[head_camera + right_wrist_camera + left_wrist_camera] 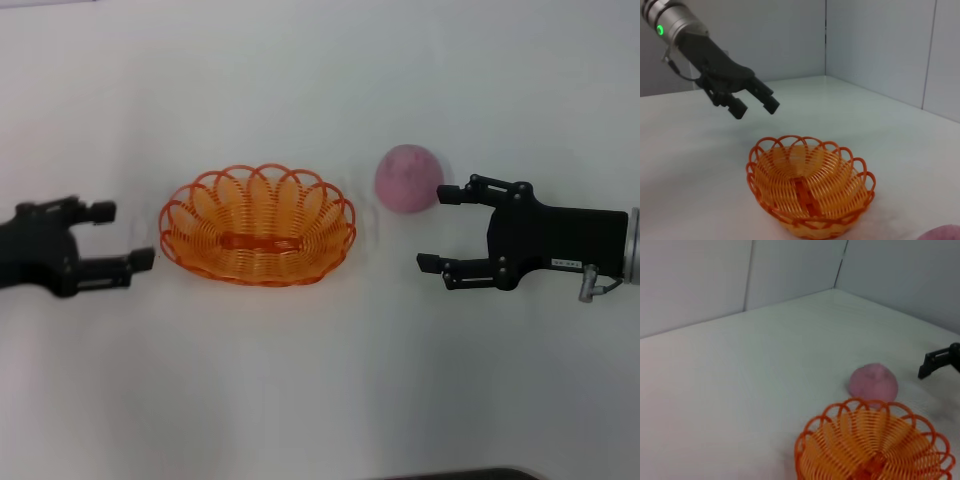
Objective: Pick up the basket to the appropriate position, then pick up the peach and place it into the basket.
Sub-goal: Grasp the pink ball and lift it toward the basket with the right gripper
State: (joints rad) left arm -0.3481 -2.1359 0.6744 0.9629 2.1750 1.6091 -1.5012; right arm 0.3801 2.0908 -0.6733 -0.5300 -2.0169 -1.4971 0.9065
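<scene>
My right end effector (445,228) hovers nearest to me over the white tabletop (320,400), fingers spread wide with nothing between them. Its upper fingertip sits just beside the peach (408,178) and may be touching it; I cannot tell which. My left end effector (128,235) is on the other side, also open and empty, its lower fingertip just short of the basket (257,226) rim.

The basket rests flat between my two arms, empty, its solid base strip showing through the looped strands. I judge it light and springy: the thin loops would likely flex under a hard squeeze, and the smooth strands could slip. The scalloped rim on my left side looks like the best hold, one finger inside and one outside the wall, closing gently on the loops.

Farther back and to the right, close to the basket's rim but apart from it, the peach sits on the tabletop. It looks matte and rounded, so probably grippy enough, perhaps slightly soft. Being a ball, it may roll if nudged off-centre, so I would close across its widest part with my right fingers.

Neither step seems begun; the basket is not yet lifted.
</scene>
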